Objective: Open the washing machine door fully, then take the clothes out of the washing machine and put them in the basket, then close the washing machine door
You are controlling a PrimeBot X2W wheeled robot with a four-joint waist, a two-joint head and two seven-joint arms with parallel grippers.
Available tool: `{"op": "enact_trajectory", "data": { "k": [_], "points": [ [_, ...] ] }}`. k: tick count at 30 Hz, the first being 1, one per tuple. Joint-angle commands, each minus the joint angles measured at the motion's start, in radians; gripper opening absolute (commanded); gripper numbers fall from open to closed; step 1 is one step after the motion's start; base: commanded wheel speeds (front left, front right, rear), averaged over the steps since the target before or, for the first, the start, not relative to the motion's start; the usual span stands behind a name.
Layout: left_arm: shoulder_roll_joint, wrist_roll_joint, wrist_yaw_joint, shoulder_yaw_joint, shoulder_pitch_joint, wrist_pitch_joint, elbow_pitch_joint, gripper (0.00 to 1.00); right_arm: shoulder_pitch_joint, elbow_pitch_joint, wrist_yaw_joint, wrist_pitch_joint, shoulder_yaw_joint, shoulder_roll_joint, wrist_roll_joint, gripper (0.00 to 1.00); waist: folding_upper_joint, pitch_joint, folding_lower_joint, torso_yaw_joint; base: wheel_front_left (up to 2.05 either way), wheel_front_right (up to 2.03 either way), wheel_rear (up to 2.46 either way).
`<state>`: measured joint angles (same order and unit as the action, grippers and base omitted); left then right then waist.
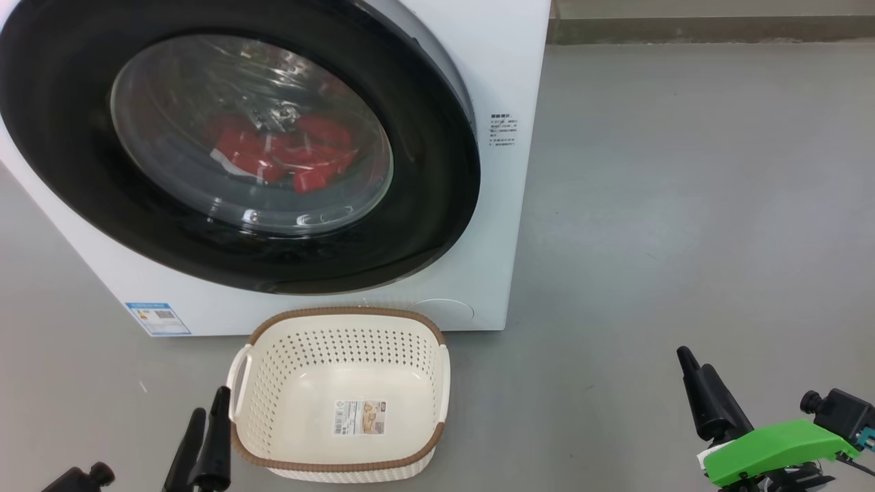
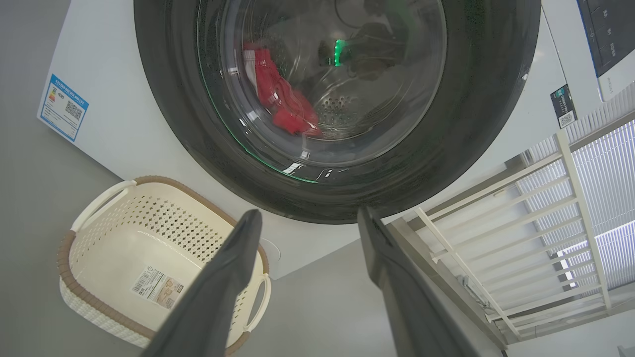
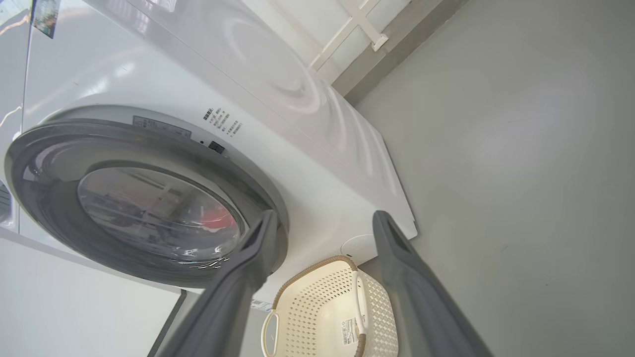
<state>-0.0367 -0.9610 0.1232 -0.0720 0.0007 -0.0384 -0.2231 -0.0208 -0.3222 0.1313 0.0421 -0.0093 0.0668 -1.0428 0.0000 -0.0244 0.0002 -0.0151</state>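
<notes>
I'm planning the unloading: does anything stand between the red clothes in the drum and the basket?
Yes. The washing machine door covers the opening, right in front of the clothes. The basket sits empty on the floor below it, nothing over it.

The basket (image 1: 342, 393) sits before the washing machine (image 1: 506, 68), the clothes still in the drum.

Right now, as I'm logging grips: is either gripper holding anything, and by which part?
Nothing is held. The left gripper and the right gripper are both open and empty; the clothes lie behind the washing machine door.
</notes>
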Motion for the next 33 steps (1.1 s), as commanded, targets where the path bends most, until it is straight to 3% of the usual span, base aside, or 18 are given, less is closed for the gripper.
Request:
{"op": "enact_trajectory", "data": {
  "k": [1,33],
  "points": [
    [-0.008,0.045,0.003,-0.016,-0.017,-0.018,0.04,1.0,-0.034,0.027,0.0,0.014,0.018,0.02,0.041,1.0,0.0,-0.001,-0.0001,0.0,0.0,0.0,0.0],
    [-0.01,0.444,-0.003,-0.031,-0.009,-0.109,0.08,1.0,-0.027,0.063,0.0,0.105,0.065,0.04,0.391,1.0,0.0,-0.018,-0.0002,0.003,0.0,0.0,0.0]
  ]
}}
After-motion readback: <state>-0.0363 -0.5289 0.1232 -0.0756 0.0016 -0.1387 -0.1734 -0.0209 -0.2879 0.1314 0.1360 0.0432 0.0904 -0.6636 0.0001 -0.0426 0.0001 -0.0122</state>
